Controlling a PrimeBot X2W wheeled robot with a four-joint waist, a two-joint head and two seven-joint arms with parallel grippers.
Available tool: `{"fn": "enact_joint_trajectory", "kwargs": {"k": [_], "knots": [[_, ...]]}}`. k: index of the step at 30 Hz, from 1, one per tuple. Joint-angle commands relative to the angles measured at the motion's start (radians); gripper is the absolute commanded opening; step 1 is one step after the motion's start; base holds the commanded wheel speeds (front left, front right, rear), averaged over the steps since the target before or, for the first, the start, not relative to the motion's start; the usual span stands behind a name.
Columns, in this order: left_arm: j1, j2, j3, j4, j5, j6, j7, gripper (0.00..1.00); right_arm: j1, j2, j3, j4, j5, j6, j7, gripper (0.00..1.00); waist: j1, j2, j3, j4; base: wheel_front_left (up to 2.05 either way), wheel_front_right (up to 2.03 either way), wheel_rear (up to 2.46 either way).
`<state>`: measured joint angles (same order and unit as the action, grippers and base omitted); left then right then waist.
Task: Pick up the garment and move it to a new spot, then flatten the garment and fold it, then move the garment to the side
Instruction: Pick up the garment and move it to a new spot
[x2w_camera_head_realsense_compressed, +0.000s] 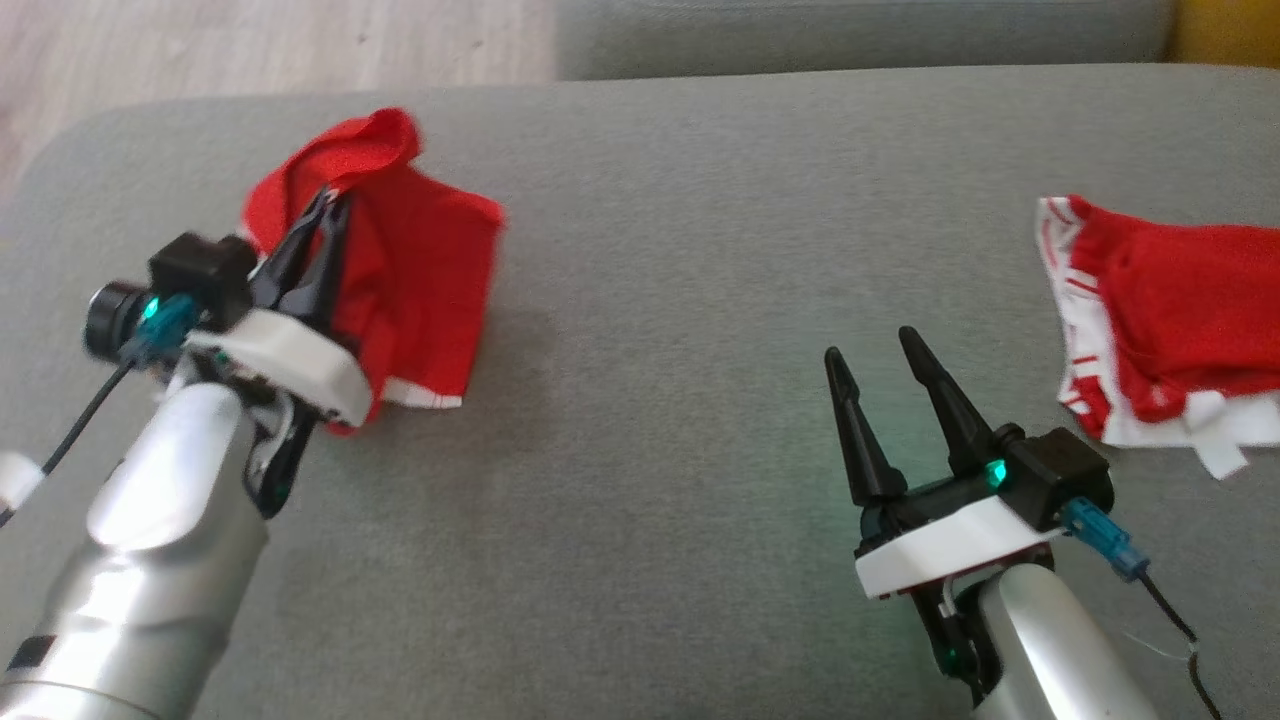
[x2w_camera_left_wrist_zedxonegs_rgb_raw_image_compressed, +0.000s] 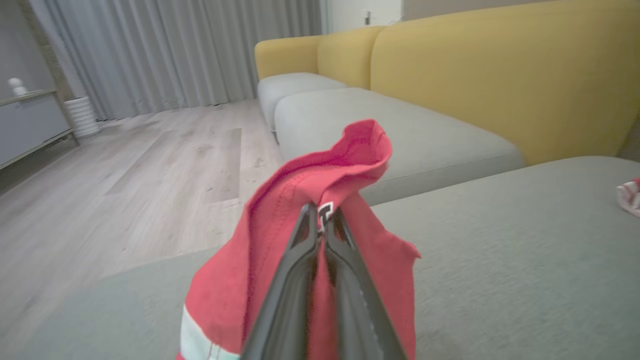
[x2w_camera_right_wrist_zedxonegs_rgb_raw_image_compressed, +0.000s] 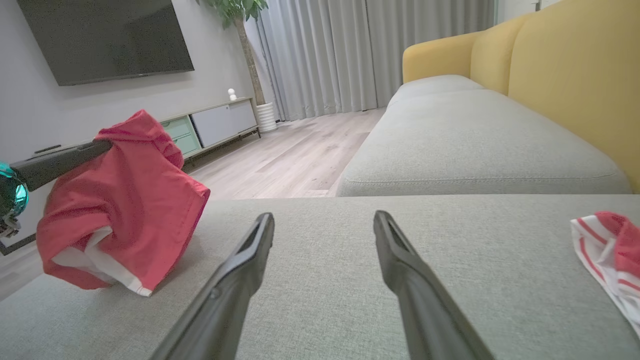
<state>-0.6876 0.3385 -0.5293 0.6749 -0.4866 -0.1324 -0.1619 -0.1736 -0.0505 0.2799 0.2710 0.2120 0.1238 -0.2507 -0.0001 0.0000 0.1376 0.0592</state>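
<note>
Red garment (x2w_camera_head_realsense_compressed: 420, 250) hangs bunched above the grey cushion (x2w_camera_head_realsense_compressed: 680, 300), pinched tight by the left gripper (x2w_camera_head_realsense_compressed: 325, 200). Nearby, right gripper (x2w_camera_head_realsense_compressed: 870, 347) gapes wide, empty.

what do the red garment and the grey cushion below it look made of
Red garment: soft matte knit, probably cotton jersey; it droops in loose folds from the left hand, with a stitched seam and white hem trim. Grey cushion: matte woven upholstery cloth, judging by its fine grainy weave; the filling is hidden.
</note>
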Motion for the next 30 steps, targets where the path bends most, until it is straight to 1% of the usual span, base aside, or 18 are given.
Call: {"fn": "enact_joint_trajectory", "kwargs": {"k": [1,5,9,10,15,20,24,26,27,30], "knots": [[-0.023,0.033,0.026,-0.056,-0.011,0.002,0.013,0.00,-0.015,0.000,0.024,-0.032,0.009,0.007,-0.011,1.00,0.0001,0.0000,-0.015,-0.028,0.00,0.00,0.00],[-0.015,0.025,-0.005,-0.160,-0.005,0.008,0.071,0.00,-0.017,0.000,0.034,-0.041,0.034,0.007,-0.011,1.00,0.0001,0.0000,-0.012,-0.071,0.00,0.00,0.00],[-0.006,0.013,-0.023,-0.268,-0.008,0.027,0.126,0.00,-0.024,0.000,0.041,-0.052,0.050,0.007,-0.011,1.00,0.0001,0.0000,-0.001,-0.121,0.00,0.00,0.00],[-0.006,0.013,-0.023,-0.268,-0.008,0.027,0.126,0.00,-0.024,0.000,0.041,-0.052,0.050,0.007,-0.011,1.00,0.0001,0.0000,-0.001,-0.121,0.00,0.00,0.00],[0.009,0.005,-0.045,-0.383,-0.010,0.050,0.190,0.00,-0.032,0.000,0.052,-0.062,0.060,0.007,-0.011,1.00,0.0001,0.0000,0.019,-0.187,0.00,0.00,0.00],[0.013,0.000,-0.048,-0.440,-0.012,0.070,0.206,0.00,-0.046,0.000,0.063,-0.070,0.069,0.007,-0.011,1.00,0.0001,0.0000,0.045,-0.252,0.00,0.00,0.00],[0.002,-0.008,-0.044,-0.427,-0.014,0.077,0.193,0.00,-0.057,0.000,0.072,-0.080,0.078,0.007,-0.011,1.00,0.0001,0.0000,0.071,-0.294,0.00,0.00,0.00],[-0.009,-0.009,-0.045,-0.392,-0.005,0.077,0.173,0.53,-0.062,0.000,0.077,-0.083,0.081,0.007,-0.011,1.00,0.0001,0.0000,0.081,-0.307,0.00,0.00,0.00],[-0.013,-0.011,-0.048,-0.364,-0.001,0.077,0.165,1.00,-0.062,0.000,0.077,-0.084,0.083,0.007,-0.011,1.00,0.0001,0.0000,0.083,-0.310,0.00,0.00,0.00],[-0.032,-0.003,-0.065,-0.275,0.039,0.083,0.134,1.00,-0.061,0.000,0.080,-0.087,0.085,0.007,-0.011,1.00,0.0001,0.0000,0.087,-0.315,0.00,0.00,0.00]]}}
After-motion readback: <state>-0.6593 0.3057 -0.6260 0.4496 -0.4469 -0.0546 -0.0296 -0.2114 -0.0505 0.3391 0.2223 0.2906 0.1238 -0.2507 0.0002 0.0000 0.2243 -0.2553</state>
